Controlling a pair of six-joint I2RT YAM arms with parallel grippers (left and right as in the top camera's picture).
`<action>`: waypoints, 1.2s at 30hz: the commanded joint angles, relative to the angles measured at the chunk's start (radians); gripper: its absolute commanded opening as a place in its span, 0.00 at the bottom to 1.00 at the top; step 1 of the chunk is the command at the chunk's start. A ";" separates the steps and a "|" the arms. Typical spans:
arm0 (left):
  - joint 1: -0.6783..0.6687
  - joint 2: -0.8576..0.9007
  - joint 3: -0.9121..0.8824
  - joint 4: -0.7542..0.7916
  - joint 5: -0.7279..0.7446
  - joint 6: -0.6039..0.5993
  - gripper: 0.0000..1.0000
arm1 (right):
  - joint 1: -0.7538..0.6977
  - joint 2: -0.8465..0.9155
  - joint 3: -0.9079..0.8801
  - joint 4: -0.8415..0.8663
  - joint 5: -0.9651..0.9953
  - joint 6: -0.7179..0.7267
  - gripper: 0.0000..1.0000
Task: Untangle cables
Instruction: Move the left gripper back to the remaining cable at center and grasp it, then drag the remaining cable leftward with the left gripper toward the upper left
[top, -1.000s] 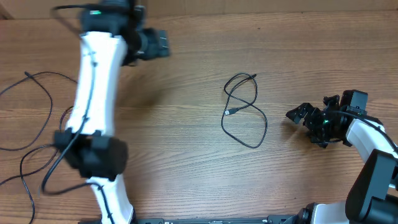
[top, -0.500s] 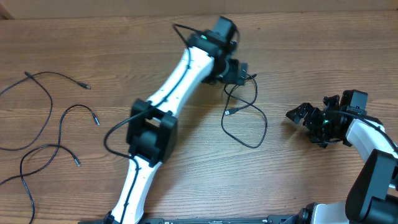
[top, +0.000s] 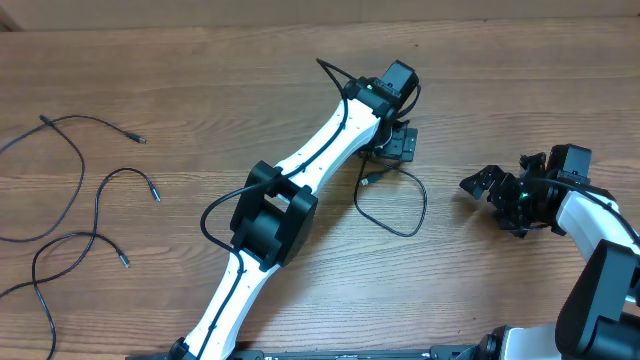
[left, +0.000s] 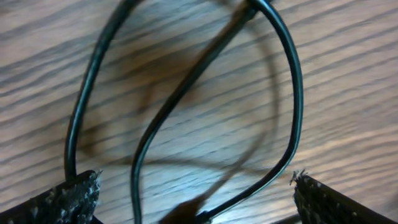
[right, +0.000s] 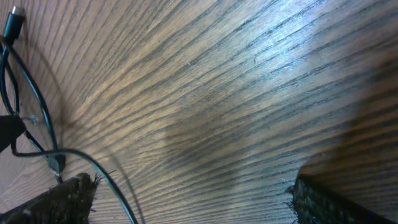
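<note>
Left wrist view: left gripper (left: 196, 200) has its jaws spread wide over the small looped bundle of thin black cable (left: 300, 93). We cannot tell whether the pads touch it. Overhead, the bundle lies right of centre on the brown wood-grain table (top: 250, 80). Separate thin black strands (top: 90, 120) lie well apart at far left. Right gripper (top: 497, 205), likewise spread, holds nothing, near the bundle's right side.

There is one table (top: 200, 60). Two arms stand at it, the left arm (top: 320, 160) and the right arm (top: 590, 212), so two pincers: left pincer (top: 400, 143), right pincer (top: 498, 180). One looped cable (top: 424, 205) lies just right of the left arm; about three loose cables (top: 81, 165) lie left of it.
</note>
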 joint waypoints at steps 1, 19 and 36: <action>-0.002 0.012 -0.001 -0.033 -0.127 -0.034 0.95 | -0.002 0.007 -0.004 -0.005 0.037 -0.001 1.00; 0.077 0.012 -0.066 -0.089 -0.377 -0.096 0.63 | -0.002 0.007 -0.004 -0.013 0.037 -0.001 1.00; 0.471 0.012 -0.066 0.136 -0.590 -0.063 0.04 | -0.002 0.007 -0.004 -0.016 0.037 0.000 1.00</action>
